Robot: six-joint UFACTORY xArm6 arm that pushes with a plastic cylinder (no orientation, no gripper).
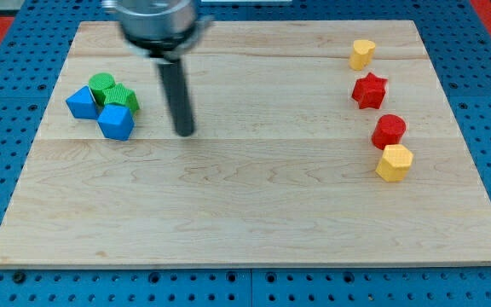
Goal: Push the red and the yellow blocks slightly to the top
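A yellow block (362, 53) sits near the view's top right. Below it lies a red star block (369, 90). Lower still a red round block (389, 130) touches a yellow hexagonal block (394, 162) beneath it. My tip (184, 132) stands on the board at the view's left of centre, far from the red and yellow blocks and just right of the blue and green cluster.
At the view's left, two green blocks (102, 84) (123, 98) and two blue blocks (81, 102) (115, 122) sit bunched together. The wooden board (254, 213) lies on a blue perforated base.
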